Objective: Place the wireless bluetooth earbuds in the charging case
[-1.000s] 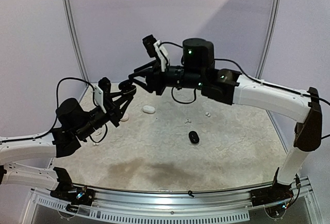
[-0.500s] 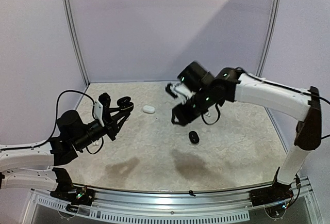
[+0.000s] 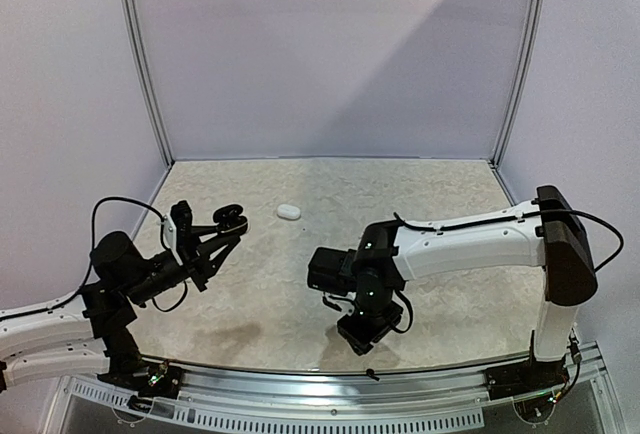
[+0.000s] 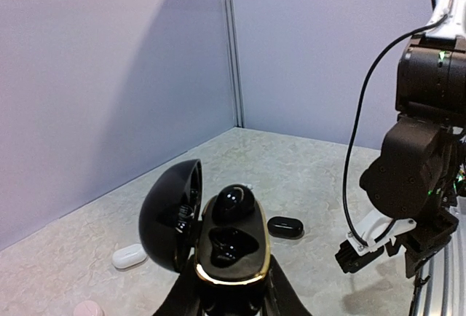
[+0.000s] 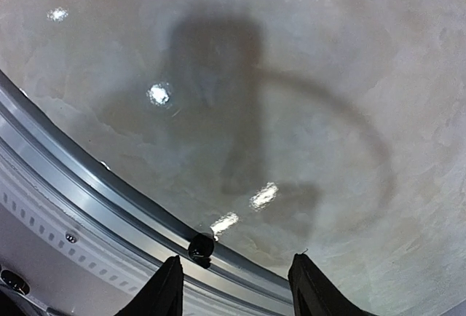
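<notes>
1. At far left a white case (image 4: 128,255) lies shut on the speckled table (image 4: 313,163), apart from the other things.
2. Just right of it, the left gripper (image 4: 231,290) is clamped on a black charging case (image 4: 251,254). It holds the case up off the table, with the lid (image 4: 171,214) swung open to the left (a gold band rings the base).
3. One glossy black earbud (image 4: 233,201) sits in the case's upper socket. The lower socket shows a dark shiny shape, and I cannot tell whether it is a second bud or an empty well.
4. A closed black case (image 4: 285,226) rests on the table just past the held case's right edge.
5. The right arm (image 4: 411,178) fills the right side, folded low.
6. The right gripper (image 5: 237,287) points down at the table beside the metal rail (image 5: 95,178), its fingers apart.
</notes>
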`<state>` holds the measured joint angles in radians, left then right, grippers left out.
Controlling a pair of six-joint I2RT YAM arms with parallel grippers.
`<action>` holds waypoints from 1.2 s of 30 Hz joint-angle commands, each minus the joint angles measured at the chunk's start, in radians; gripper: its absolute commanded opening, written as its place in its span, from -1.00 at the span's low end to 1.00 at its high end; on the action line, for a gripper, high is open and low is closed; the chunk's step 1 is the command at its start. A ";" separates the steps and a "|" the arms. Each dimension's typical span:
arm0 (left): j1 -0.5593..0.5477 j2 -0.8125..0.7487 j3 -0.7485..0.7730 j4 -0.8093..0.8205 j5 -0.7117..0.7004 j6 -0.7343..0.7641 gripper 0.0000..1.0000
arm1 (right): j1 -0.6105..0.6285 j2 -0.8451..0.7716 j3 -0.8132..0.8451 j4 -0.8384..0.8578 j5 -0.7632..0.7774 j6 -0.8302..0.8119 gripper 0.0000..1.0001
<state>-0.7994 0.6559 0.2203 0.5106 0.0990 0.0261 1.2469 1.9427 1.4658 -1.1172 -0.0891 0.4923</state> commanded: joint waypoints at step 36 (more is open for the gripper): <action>0.035 -0.062 -0.033 -0.022 0.127 0.000 -1.00 | 0.101 0.142 -0.017 -0.002 -0.091 0.164 -0.38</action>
<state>-0.7773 0.6041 0.2062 0.4934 0.2146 0.0254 1.3224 2.0327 1.4109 -1.0924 -0.1711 0.6403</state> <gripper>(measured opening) 0.212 0.311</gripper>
